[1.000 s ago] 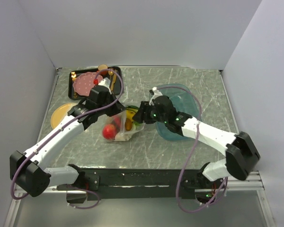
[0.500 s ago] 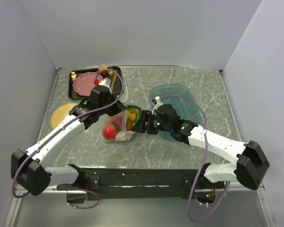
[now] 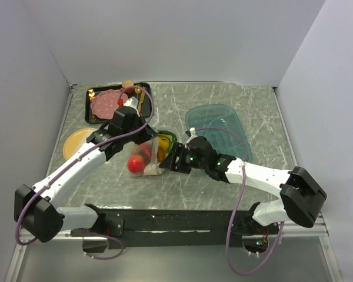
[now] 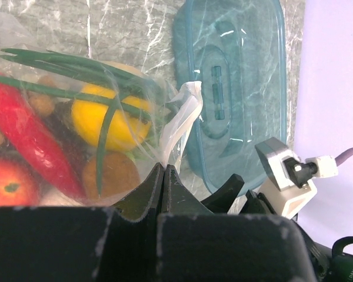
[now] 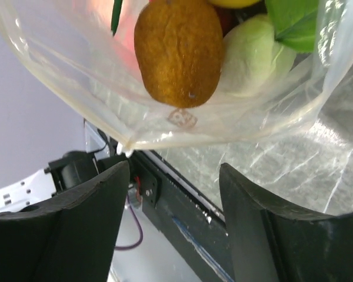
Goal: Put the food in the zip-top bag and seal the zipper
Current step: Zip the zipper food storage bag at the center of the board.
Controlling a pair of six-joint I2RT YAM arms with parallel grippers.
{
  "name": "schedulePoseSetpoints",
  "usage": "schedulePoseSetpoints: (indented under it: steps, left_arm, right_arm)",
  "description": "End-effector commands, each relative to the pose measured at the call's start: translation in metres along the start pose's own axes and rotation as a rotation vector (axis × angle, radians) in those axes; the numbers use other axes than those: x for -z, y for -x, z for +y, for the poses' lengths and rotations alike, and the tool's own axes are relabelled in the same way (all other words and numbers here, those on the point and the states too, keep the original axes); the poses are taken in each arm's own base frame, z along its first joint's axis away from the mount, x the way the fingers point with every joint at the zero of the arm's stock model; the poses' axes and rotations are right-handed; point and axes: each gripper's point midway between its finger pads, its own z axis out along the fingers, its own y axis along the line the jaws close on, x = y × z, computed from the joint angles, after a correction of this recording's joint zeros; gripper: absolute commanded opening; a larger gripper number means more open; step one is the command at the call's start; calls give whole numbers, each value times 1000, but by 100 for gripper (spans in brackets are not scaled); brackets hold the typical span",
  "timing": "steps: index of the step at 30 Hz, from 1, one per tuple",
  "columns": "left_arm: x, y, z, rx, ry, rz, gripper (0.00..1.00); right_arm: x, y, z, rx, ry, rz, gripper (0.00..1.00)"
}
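Note:
The zip-top bag [image 3: 145, 157] hangs at the table's middle, its top edge pinched in my shut left gripper [image 3: 146, 141]. In the left wrist view the jaws [image 4: 163, 169] meet on the clear film, and the whitish zipper [image 4: 187, 108] curls up just past them. Inside the bag is the food: a yellow fruit [image 4: 109, 120], red chili [image 4: 23, 132], apple [image 4: 10, 185], brown nut [image 4: 109, 173] and green leaves [image 4: 76, 69]. My right gripper [image 3: 168, 162] is open at the bag's right lower corner. Its fingers [image 5: 88, 211] sit below the bag [image 5: 106, 100], not touching it.
The teal tray [image 3: 220, 126] lies right of the bag, behind the right arm. A black tray [image 3: 142, 94] at the back left holds a pink dotted plate [image 3: 107, 103] and a small brown cup [image 3: 128, 84]. A tan dish [image 3: 75, 143] lies at the left wall.
My right arm has come nearer and lower, to the bag's right corner, its jaws a little wider. The left gripper and the bag have stayed put.

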Motion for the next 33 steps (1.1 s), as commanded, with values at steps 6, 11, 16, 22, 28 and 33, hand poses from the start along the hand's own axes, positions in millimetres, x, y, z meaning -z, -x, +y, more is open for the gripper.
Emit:
schedulePoseSetpoints:
  steps: [6, 11, 16, 22, 28, 33]
  left_arm:
    - [-6, -8, -3, -14, -36, 25, 1]
    - [-10, -15, -6, -22, -59, 60, 1]
    - [-17, -18, -7, -18, -60, 82, 1]
    - [-19, -10, -9, -17, -52, 57, 1]
    - [-19, -10, -12, -17, -67, 62, 1]
    - [-19, -11, -13, -18, -72, 66, 1]
  right_arm:
    - [-15, 31, 7, 54, 9, -131, 36]
    - [-12, 37, 4, 63, 0, -151, 0]
    - [-2, 48, 6, 84, -15, -203, 2]
    - [5, 27, -3, -68, 16, -156, 73]
    - [14, 46, -37, -199, -48, -271, 74]
    - [13, 56, -43, -213, -16, -318, 70]
